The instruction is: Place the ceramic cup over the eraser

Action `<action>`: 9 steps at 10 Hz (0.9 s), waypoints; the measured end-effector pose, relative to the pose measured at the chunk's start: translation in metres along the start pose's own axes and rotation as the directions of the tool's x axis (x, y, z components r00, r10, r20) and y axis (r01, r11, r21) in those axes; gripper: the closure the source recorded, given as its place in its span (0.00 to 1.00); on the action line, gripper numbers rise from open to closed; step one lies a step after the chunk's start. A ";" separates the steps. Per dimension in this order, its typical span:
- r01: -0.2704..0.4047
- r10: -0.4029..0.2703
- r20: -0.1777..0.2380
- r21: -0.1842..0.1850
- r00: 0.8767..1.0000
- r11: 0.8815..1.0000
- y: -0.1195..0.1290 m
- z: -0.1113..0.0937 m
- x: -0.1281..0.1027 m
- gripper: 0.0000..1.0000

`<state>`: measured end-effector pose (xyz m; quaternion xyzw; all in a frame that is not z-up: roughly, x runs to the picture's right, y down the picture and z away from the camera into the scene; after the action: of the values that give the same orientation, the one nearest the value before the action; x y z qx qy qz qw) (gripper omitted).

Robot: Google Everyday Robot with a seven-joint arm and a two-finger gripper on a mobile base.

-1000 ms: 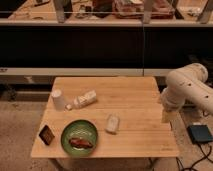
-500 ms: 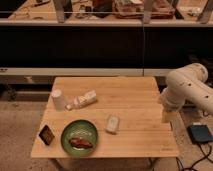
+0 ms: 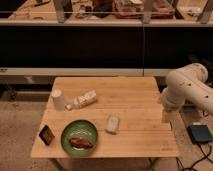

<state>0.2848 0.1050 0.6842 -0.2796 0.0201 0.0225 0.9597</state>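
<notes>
A wooden table (image 3: 135,100) fills the middle of the frame, seen from above and in front. At the right edge of the picture, the white robot arm (image 3: 187,90) bends down, and its gripper (image 3: 166,116) hangs just off the table's right side. The jaws are spread apart and hold nothing.

The ceramic cup (image 3: 58,99) stands at the table's left side, with a white bottle (image 3: 85,99) lying on its side just beside it to the right. The eraser (image 3: 47,135) rests near the lower left corner of the table, close to a green plate (image 3: 95,131) that has food on it. A pale oblong block (image 3: 113,123) lies right of the plate.

The task looks unstarted, and several things could go wrong:
- The gripper is well apart from the cup, so a long reach across the table may arrive off-centre.
- The bottle lies so close to the cup that a finger could nudge it and set it rolling.
- The cup's tapered wall may slip from a loose pinch.
- The eraser sits near both the table edge and the plate, so a cup lowered slightly off could catch the plate rim or push the eraser off the table.
</notes>
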 end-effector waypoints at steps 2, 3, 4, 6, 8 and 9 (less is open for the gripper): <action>0.000 0.000 0.000 0.000 1.000 1.000 0.000 0.000 0.000 0.35; 0.000 0.000 0.000 0.000 1.000 1.000 0.000 0.000 0.000 0.35; 0.000 0.000 0.000 0.000 1.000 1.000 0.000 0.000 0.000 0.35; 0.000 0.000 0.000 0.000 1.000 1.000 0.000 0.000 0.000 0.35; 0.000 0.000 0.001 0.000 1.000 1.000 0.000 0.000 0.000 0.35; 0.001 -0.001 0.006 0.004 1.000 1.000 -0.002 0.000 -0.002 0.35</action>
<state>0.2833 0.1028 0.6854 -0.2777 0.0173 0.0228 0.9602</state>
